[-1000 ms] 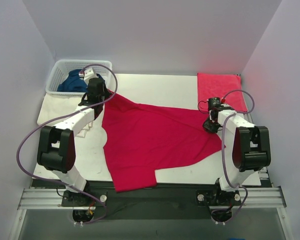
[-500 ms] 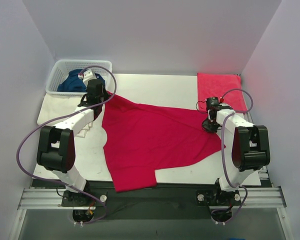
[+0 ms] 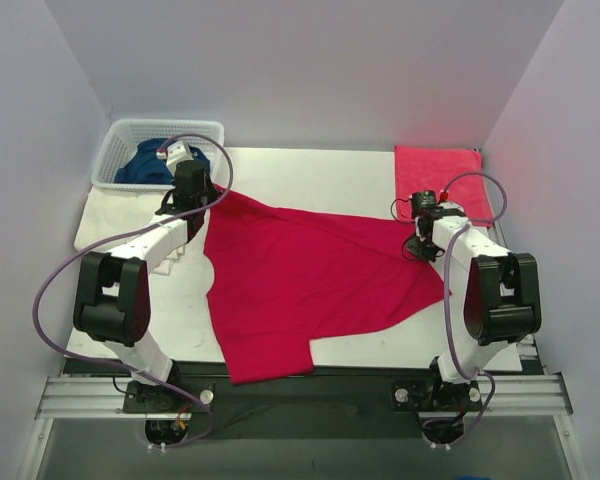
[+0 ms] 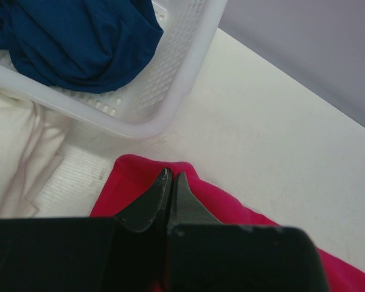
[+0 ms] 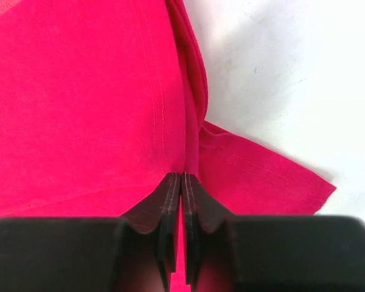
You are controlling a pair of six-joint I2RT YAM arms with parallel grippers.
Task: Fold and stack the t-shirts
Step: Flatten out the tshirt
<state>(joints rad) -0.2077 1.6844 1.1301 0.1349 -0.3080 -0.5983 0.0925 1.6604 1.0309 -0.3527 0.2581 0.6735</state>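
The large crimson t-shirt point(image 3: 300, 280) lies spread across the middle of the table. My left gripper point(image 3: 202, 196) is shut on its far left corner point(image 4: 188, 182), close to the basket. My right gripper point(image 3: 418, 243) is shut on a pinched fold at its right edge point(image 5: 191, 146). The dark blue t-shirt point(image 3: 145, 165) is bunched inside the basket; it also shows in the left wrist view point(image 4: 73, 36). The cream-white t-shirt point(image 3: 105, 215) lies flat at the left of the table and shows in the left wrist view point(image 4: 15, 152).
The white lattice basket point(image 3: 120, 135) stands at the back left corner, its rim point(image 4: 182, 79) just beyond my left fingers. A folded red cloth point(image 3: 440, 175) lies at the back right, behind my right arm.
Both grippers have stayed in about the same place with the red shirt's corners held. The shirt's far edge has not shifted.
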